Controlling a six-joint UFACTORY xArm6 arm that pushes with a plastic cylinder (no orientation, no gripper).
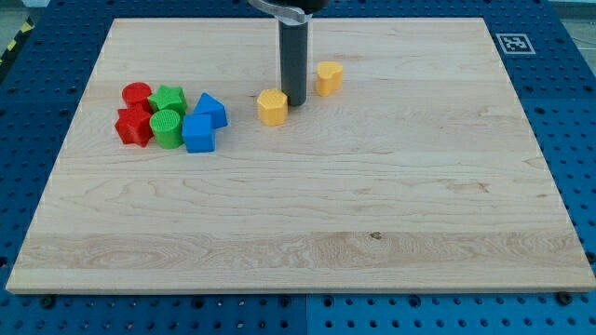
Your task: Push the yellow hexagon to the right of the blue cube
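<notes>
Pale wood makes up the board (307,214), which lies on a blue perforated table (577,112) and fills most of the view. There is no gripper on my arm to be wide or narrow, only a straight dark rod (294,56) that comes down from the view's top, and it holds nothing. My tip (294,100) rests on the board just at the upper right edge of the yellow hexagon (272,107), touching it or very nearly so; I cannot tell which. That hexagon sits a little left of the board's centre line, in the upper part of the view. A second yellow block, heart-shaped (328,78), stands near the rod on the view's right and slightly higher, apart from the tip. To the hexagon's left, with a clear strip of wood between, is a tight cluster of six blocks. The blue cube (198,134) is at the cluster's lower right, and a blue triangular block (210,110) sits just above it, the nearest of the group to the hexagon. A green cylinder (168,128) is beside the cube on its left, with a green star (169,98) above that. A red star (134,126) and a red cylinder (137,94) form the cluster's left edge. A small printed black-and-white marker (513,43) shows at the board's upper right corner.
</notes>
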